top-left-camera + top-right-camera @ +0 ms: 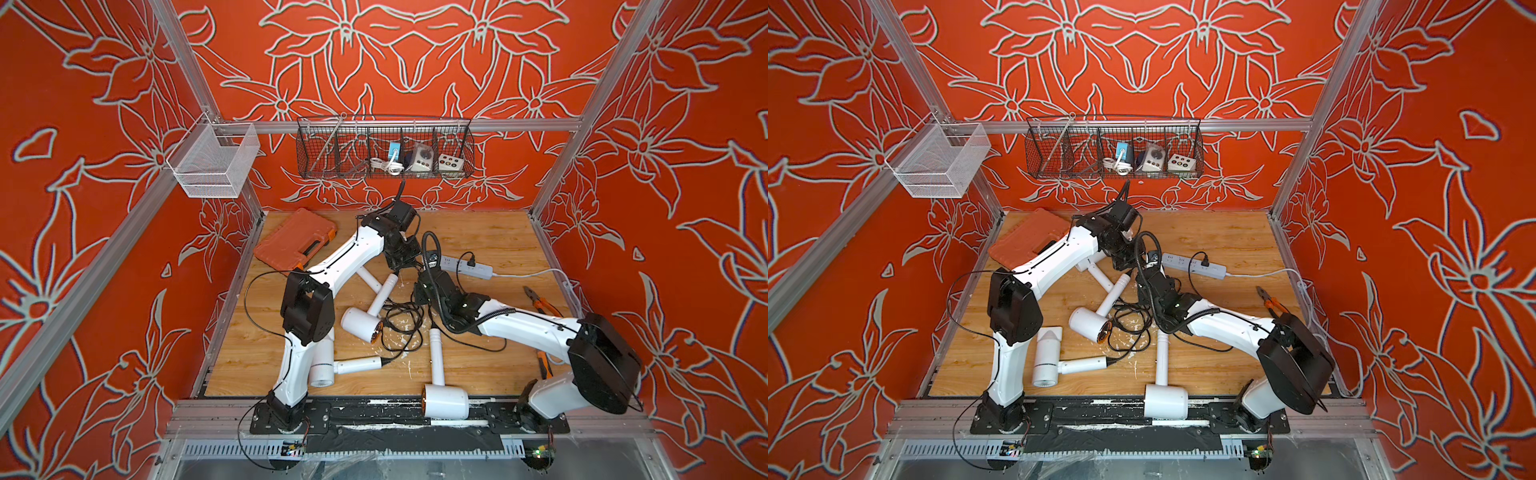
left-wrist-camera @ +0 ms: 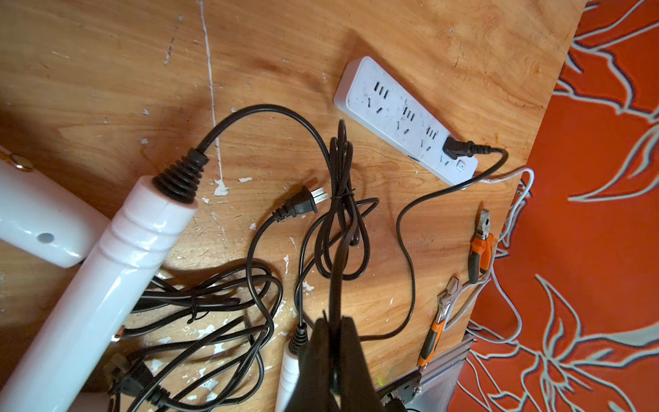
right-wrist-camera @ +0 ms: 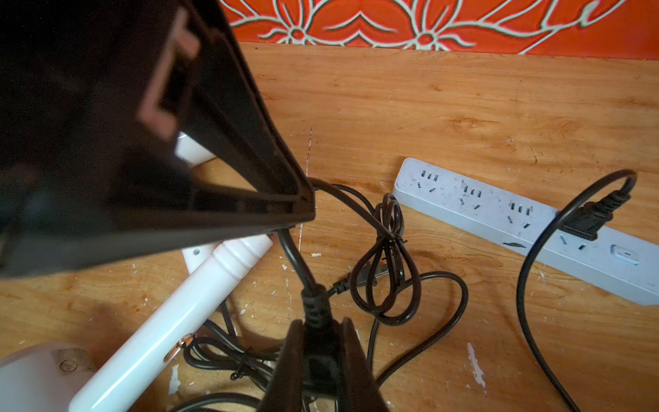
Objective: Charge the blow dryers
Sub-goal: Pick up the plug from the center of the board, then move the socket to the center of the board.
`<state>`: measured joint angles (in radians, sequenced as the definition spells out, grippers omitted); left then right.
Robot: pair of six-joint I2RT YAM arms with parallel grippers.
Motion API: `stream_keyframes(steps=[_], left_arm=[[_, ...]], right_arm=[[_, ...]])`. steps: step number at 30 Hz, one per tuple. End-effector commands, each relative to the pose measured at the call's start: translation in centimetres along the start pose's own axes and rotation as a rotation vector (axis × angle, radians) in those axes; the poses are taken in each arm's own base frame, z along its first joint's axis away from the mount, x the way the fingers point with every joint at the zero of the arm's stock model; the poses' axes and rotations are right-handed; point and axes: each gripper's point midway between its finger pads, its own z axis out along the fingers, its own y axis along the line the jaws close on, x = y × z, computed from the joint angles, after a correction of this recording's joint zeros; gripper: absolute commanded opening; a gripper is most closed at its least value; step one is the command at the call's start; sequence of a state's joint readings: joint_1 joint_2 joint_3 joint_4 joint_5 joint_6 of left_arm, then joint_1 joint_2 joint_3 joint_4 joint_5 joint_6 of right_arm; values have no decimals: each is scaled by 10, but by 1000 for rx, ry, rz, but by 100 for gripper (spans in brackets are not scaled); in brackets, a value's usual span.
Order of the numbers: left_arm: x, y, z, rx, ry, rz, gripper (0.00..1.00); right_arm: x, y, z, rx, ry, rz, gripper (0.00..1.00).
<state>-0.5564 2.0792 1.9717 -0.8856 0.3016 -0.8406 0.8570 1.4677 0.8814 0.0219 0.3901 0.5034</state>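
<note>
My left gripper (image 2: 335,323) pinches black cord (image 2: 338,249) | my right gripper (image 3: 319,325) clamps black plug (image 3: 313,303) | blow dryer (image 3: 171,314) handle lies just beside both

Four white hammer-shaped blow dryers (image 1: 359,321), flat, black cords (image 1: 400,323) tangled between.

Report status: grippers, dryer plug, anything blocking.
Left gripper shut on black cord. Right gripper shut on its plug. Power strip: one seated plug at end, three sockets free. Tied cord bundle lies between plug and strip.
</note>
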Motion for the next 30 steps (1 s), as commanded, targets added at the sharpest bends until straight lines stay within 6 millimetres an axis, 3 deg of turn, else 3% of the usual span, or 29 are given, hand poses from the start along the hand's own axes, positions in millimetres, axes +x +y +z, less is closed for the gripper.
stream_keyframes(steps=[1,3,5,10,12,15,18,20,23,26,30], left_arm=[[12,-5,-9,50,13,33,17],[14,4,-10,33,5,5,33],[13,2,-14,55,-8,16,36],[18,-11,-27,143,11,46,63],[24,-17,-31,184,43,40,69],[37,-24,-36,242,95,37,66],[46,-34,-42,348,111,92,48],[47,-40,-48,427,85,170,41],[42,-44,-60,540,18,279,42],[37,-44,-69,652,-2,333,42],[30,-38,-60,643,16,368,40]], right_arm=[[-19,-9,-24,-17,-55,5,0],[-21,-15,-38,-47,-58,6,0],[-21,-20,-52,-78,-56,12,0],[-11,-33,-85,-179,-29,20,0],[-4,-37,-97,-208,-27,17,0],[5,-39,-108,-260,-42,16,0],[11,-41,-109,-288,-47,43,0],[13,-45,-105,-279,-52,62,0],[5,-51,-93,-241,-111,55,0],[-7,-71,-73,-103,-181,28,0],[-31,-87,-45,-23,-237,13,0]])
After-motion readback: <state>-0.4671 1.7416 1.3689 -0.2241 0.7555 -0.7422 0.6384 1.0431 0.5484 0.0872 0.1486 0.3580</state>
